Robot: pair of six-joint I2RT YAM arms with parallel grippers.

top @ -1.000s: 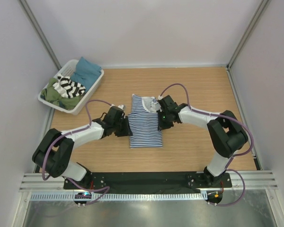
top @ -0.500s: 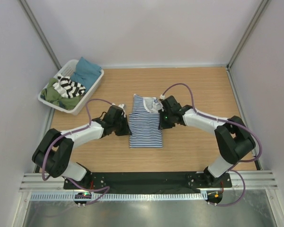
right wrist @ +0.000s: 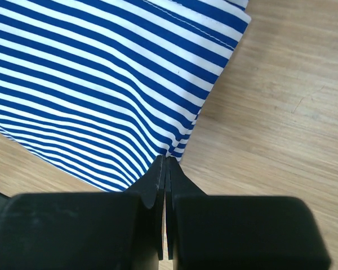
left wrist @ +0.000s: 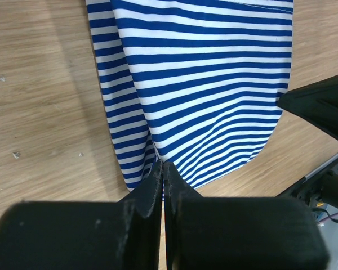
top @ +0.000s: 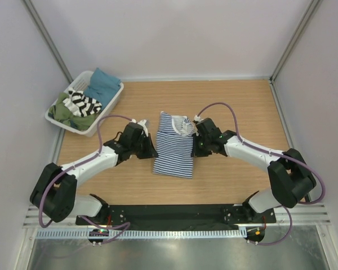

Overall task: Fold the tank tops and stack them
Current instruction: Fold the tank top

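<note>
The navy top [top: 174,147] lies in the middle of the table [top: 242,101], neck far and hem near. The left gripper [top: 151,151] is clamped on its left edge and the right gripper [top: 195,149] on its right edge, each about halfway down the side. Both wrist views show the jaws pinched tight, with a tuck of striped cloth caught at the tips. Gripping opposite edges at matching height probably lets the arms lift the cloth evenly, so it can be straightened and laid flat again without skewing. The black-and-white top [top: 83,103] sits in the basket [top: 108,110] at the far left among other clothes, not yet folded.
</note>
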